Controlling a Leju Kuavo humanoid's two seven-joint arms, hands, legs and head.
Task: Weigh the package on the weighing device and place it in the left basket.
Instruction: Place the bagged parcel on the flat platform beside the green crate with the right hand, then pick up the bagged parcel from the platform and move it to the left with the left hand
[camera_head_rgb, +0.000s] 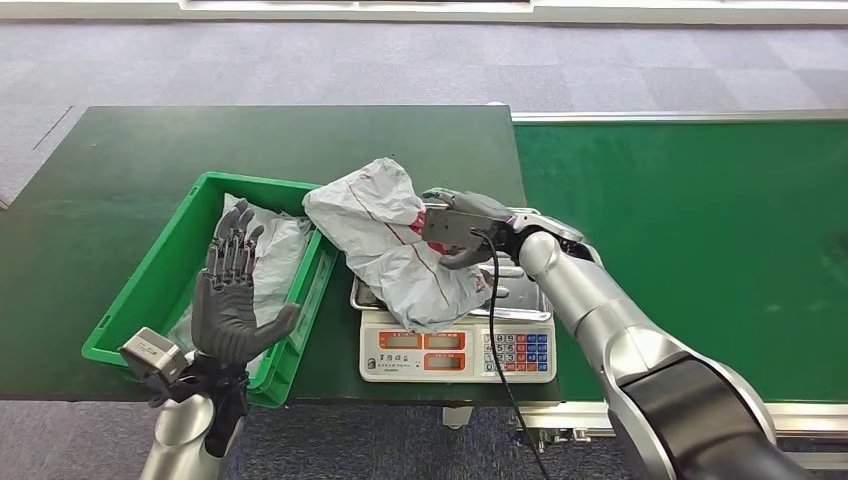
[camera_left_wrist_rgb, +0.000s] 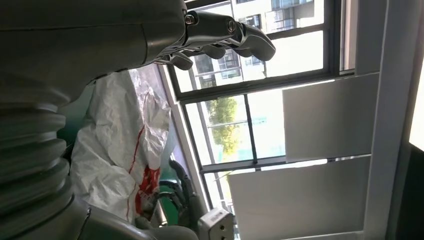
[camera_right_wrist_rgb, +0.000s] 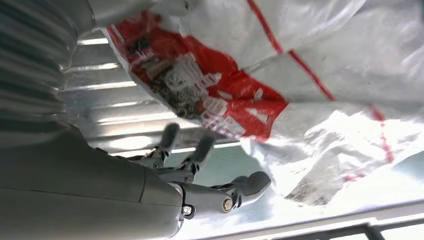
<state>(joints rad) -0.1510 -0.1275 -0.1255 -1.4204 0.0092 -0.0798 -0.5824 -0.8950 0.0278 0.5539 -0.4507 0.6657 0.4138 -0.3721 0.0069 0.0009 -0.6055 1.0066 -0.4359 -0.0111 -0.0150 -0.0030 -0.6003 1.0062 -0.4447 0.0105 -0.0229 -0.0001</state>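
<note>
A crumpled grey-white package (camera_head_rgb: 385, 235) with red print lies tilted on the steel pan (camera_head_rgb: 522, 300) of the scale (camera_head_rgb: 455, 352). Its upper end reaches toward the green basket (camera_head_rgb: 150, 270). My right hand (camera_head_rgb: 462, 225) is open at the package's right side. In the right wrist view the package (camera_right_wrist_rgb: 325, 50) and its red label lie against my right hand (camera_right_wrist_rgb: 200, 190), with the pan's ribbed metal behind. My left hand (camera_head_rgb: 228, 295) stands upright and open over the basket's front part, holding nothing. The left wrist view shows the left hand (camera_left_wrist_rgb: 215, 37) with the package (camera_left_wrist_rgb: 120, 150) beyond it.
Another grey-white package (camera_head_rgb: 275, 260) lies inside the basket. The scale stands at the front edge of the dark green table (camera_head_rgb: 150, 160). A green conveyor belt (camera_head_rgb: 700, 230) runs to the right. A black cable (camera_head_rgb: 495, 330) hangs across the scale's keypad.
</note>
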